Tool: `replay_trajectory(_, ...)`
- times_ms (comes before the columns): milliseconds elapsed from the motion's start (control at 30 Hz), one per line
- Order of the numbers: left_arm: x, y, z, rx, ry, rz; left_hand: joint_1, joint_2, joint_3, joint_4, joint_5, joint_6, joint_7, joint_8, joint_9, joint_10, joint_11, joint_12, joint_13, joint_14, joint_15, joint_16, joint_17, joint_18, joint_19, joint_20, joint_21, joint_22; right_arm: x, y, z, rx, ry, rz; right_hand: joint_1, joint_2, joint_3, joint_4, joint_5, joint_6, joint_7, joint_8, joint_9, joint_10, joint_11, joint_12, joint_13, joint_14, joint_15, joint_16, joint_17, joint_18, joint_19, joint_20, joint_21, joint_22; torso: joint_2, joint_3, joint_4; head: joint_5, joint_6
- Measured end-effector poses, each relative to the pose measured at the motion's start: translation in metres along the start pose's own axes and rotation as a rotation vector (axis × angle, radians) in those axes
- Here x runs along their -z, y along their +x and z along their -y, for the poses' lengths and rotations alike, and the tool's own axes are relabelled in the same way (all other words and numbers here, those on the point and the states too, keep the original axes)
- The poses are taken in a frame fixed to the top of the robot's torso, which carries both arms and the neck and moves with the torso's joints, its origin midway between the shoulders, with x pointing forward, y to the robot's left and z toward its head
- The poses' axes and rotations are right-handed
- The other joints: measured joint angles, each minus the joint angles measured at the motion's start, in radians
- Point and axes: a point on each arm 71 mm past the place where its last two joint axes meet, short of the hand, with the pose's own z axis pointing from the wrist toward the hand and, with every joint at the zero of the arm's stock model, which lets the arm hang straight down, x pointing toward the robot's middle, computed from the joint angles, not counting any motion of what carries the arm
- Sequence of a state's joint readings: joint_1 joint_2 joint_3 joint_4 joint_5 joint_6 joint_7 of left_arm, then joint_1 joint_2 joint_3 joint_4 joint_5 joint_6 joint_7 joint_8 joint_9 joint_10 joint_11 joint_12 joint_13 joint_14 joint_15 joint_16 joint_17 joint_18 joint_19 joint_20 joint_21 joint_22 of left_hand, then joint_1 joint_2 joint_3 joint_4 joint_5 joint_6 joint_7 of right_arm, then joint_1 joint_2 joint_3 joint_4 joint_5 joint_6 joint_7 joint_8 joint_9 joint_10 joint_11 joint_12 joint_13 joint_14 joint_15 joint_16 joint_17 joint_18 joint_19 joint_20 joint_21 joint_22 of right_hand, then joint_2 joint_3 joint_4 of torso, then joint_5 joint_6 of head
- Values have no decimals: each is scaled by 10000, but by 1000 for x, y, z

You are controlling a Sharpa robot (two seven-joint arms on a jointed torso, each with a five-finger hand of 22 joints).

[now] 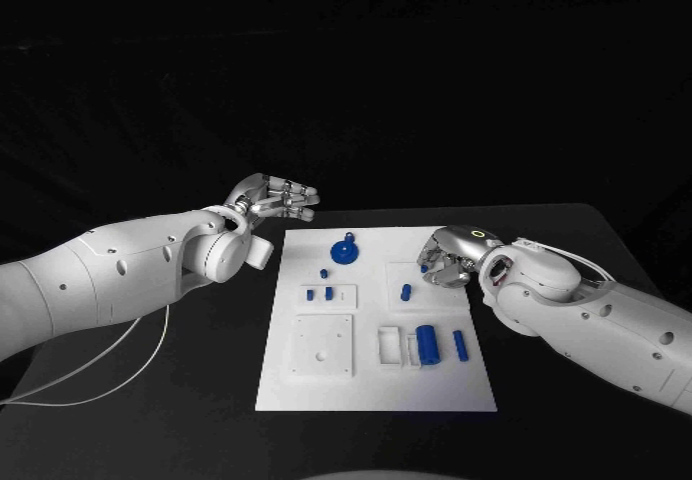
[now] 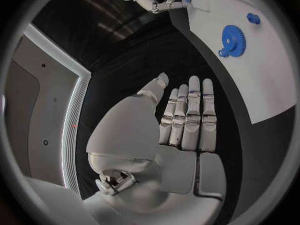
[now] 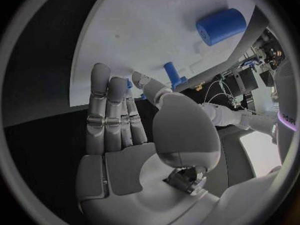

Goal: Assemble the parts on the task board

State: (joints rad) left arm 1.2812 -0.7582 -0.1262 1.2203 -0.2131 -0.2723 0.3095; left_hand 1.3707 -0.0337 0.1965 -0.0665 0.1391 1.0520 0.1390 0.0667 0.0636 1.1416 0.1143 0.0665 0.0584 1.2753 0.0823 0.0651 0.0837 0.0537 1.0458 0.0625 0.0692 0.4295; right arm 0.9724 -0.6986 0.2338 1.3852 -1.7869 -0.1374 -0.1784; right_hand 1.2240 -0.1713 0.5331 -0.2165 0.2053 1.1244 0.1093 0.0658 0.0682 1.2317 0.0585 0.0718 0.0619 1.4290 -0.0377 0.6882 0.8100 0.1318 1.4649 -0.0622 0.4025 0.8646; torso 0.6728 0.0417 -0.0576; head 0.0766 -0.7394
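No writing or label is legible on any piece. The white task board (image 1: 378, 320) lies flat in the middle of the black table (image 1: 577, 225).

The left hand (image 1: 277, 198) hovers over the table just beyond the board's far left corner, its fingers (image 2: 190, 116) straight, close side by side, thumb apart, holding nothing. The blue gear (image 1: 345, 249) stands nearest it, at the board's far end, with a small blue peg (image 1: 325, 272) just beside.

The right hand (image 1: 449, 258) hangs over the board's right edge, fingers (image 3: 107, 110) bent, nothing in them. A short blue pin (image 1: 407, 292) lies just beside it on the board.

Towards the near end, a thick blue cylinder (image 1: 427, 344) and a slimmer blue rod (image 1: 460, 345) lie parallel, near a white block (image 1: 391, 345). Two small blue pieces (image 1: 320, 294) sit on the left half, above a square white plate (image 1: 325, 346).
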Motion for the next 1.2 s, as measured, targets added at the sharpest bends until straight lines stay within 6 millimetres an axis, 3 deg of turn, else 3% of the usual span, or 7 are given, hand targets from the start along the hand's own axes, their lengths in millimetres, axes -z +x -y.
replay_trajectory(133, 0, 0, 0, 33, 12, -35, 0, 0, -28, -28, 0, 0, 0, 0, 0, 0, 0, 0, 0, 0, 0, 0, 0, 0, 65, -7, 0, -384, -1, 1, -1, 35, -32, 50, 0, 0, 96, 41, -39, 81, -21, 0, 6, 87, -15, 0, -6, 36, -35, 1, 3, -11, 0, 0, 40, 68, 0, -1, -5, 4, -12)
replay_trajectory(733, 0, 2, 0, 98, 18, -150, 1, -2, -28, -28, 0, 0, 0, 0, -1, 0, -1, 0, -1, 0, 0, 0, 0, -1, 71, 0, 0, -614, -6, 2, -4, 275, -11, 162, -41, 123, 360, 248, -155, 627, -172, 0, 27, 512, -190, 59, 15, 92, -89, 39, 35, -116, 2, -75, 117, 271, -1, -6, 5, -2, -48)
replay_trajectory(833, 0, 2, 0, 103, 17, -161, 1, -2, -28, -28, 0, 0, 0, 0, -1, 0, 0, 0, -1, 1, 0, 0, 0, -1, 71, 0, 0, -614, -6, 3, -5, 363, 11, 192, 21, 262, 542, 160, -155, 883, -210, 0, 35, 727, -241, 48, 14, 135, -125, 39, 50, -168, 27, -103, 187, 339, -1, -6, 5, 10, -59)
replay_trajectory(1000, 0, 2, 0, 107, 11, -169, 2, -3, -55, -56, 0, 0, 0, 0, -1, 0, -1, 0, -1, 1, 0, 0, 0, 0, 107, -36, 40, -660, -7, 3, -6, 547, 69, 254, 68, 309, 985, -128, -42, 1204, -273, -3, 39, 1096, -308, -41, -9, 169, -236, 39, 50, -253, -10, -192, 363, 559, -1, -6, 5, 18, -65)
replay_trajectory(1100, 0, 2, 0, 108, 9, -172, 2, -3, -56, -56, 0, 0, 0, 0, -1, 0, 0, 0, -1, 1, 0, 0, 0, -1, 107, -36, 40, -661, -7, 3, -7, 654, 85, 285, 0, 378, 1623, -300, -715, 1289, -289, -5, 38, 1196, -338, -71, 16, 179, -245, 39, 90, -261, 18, -236, 464, 787, -1, -5, 4, 19, -70)
replay_trajectory(1200, 0, 2, 0, 109, 7, -177, 2, -3, -92, -19, 0, 0, 0, 0, -1, 0, -1, 0, -1, 1, 0, 0, 0, -1, 107, -36, 40, -689, -7, 4, -9, 742, 102, 314, -13, 414, 1784, -342, -992, 1291, -292, -23, 39, 1215, -356, -71, 30, 179, -245, 39, 102, -241, 19, -237, 464, 906, -1, -1, -1, 22, -77)
